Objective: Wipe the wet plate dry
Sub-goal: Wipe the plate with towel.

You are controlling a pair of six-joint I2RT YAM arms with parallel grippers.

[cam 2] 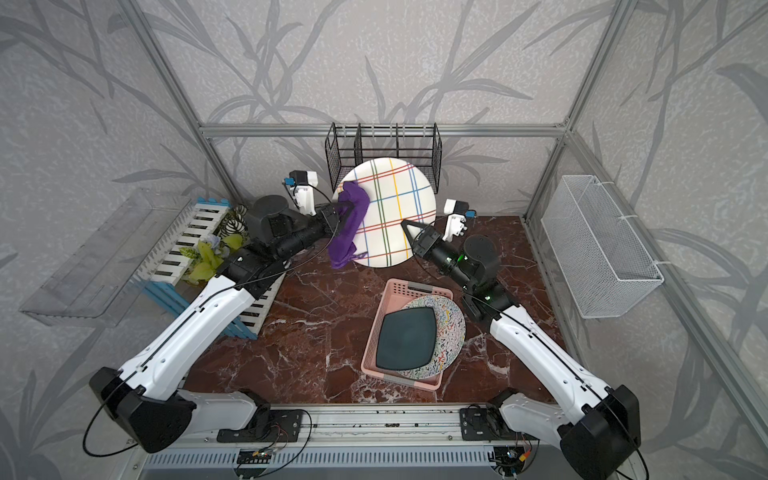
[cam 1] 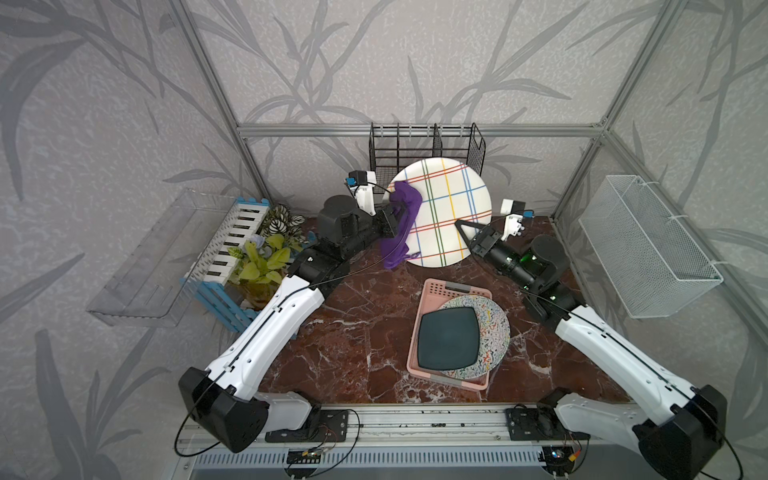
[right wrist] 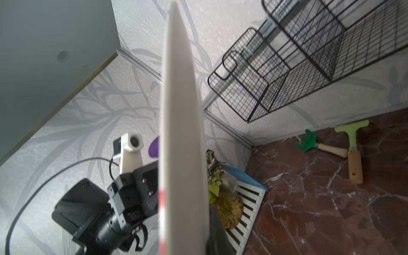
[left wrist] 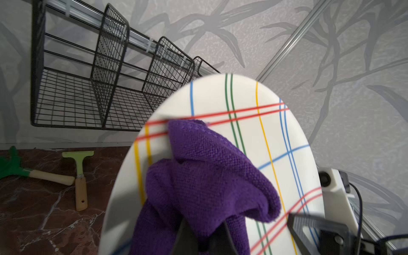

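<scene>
knitted purple cloth point(left wrist: 209, 176); glossy striped plate point(cam 1: 449, 208); polished marble tabletop point(cam 1: 365, 332).

**2 arms, white shells and black joints**

The left arm point(cam 1: 266, 332) and right arm point(cam 1: 615, 353) have glossy white shells dotted with small dark screw holes, joined by bulky black joints. A thin black cable point(cam 1: 257, 328) runs along each arm. White camera blocks point(cam 1: 360, 187) sit at both wrists. The left tool point(cam 1: 394, 214) and right tool point(cam 1: 460, 225) are black. Green lights point(cam 1: 524, 258) glow on the right forearm.
</scene>
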